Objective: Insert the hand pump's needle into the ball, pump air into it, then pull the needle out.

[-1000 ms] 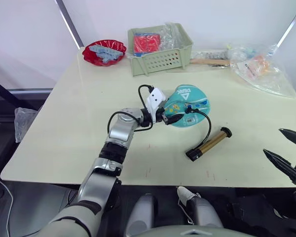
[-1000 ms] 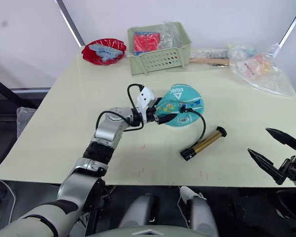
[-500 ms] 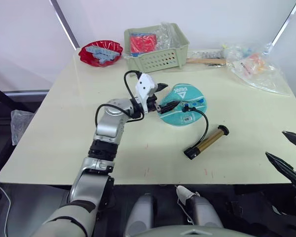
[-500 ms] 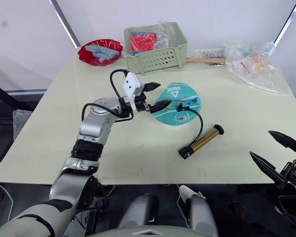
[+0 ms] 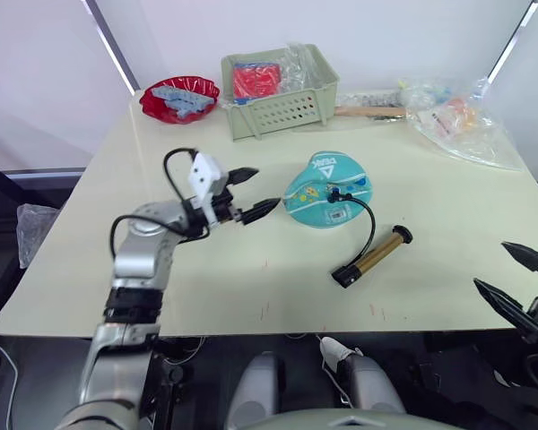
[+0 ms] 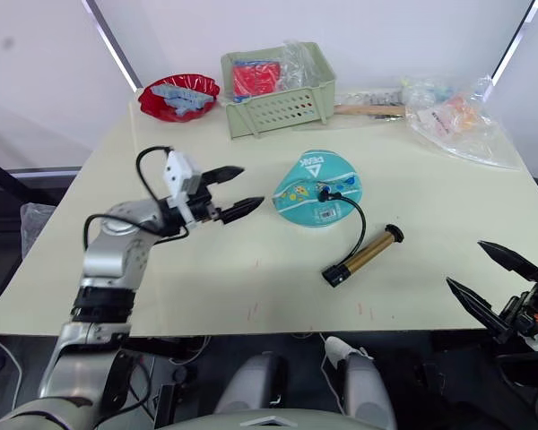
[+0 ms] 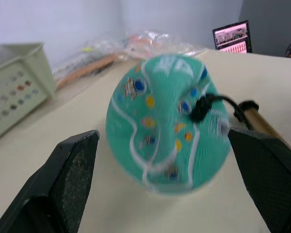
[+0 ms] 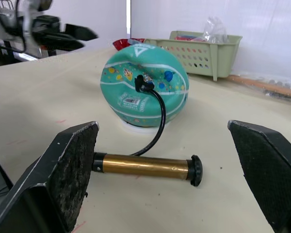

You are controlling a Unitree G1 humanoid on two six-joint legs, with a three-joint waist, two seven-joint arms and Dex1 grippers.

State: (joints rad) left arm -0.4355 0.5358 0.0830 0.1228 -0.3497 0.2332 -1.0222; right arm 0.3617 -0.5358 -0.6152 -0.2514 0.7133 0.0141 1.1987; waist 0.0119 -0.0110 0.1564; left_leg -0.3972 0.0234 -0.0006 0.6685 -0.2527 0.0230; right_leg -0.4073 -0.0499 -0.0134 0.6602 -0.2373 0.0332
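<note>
With the needle (image 8: 144, 83) seemingly seated in the ball (image 5: 327, 190) at the bench middle, pumping is judged next: both end effectors, left (image 5: 249, 190) and right (image 5: 518, 276), are spread and empty, and the hand pump (image 5: 373, 258) must be grasped.

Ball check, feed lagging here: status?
Left pincer open, off teal printed ball. Right pincer open, idle. Brass hand pump lying flat, hose plugged into ball.

Glossy ball (image 8: 144, 87); brass-metal hand pump (image 8: 145, 166), matt table (image 5: 161, 269).
</note>
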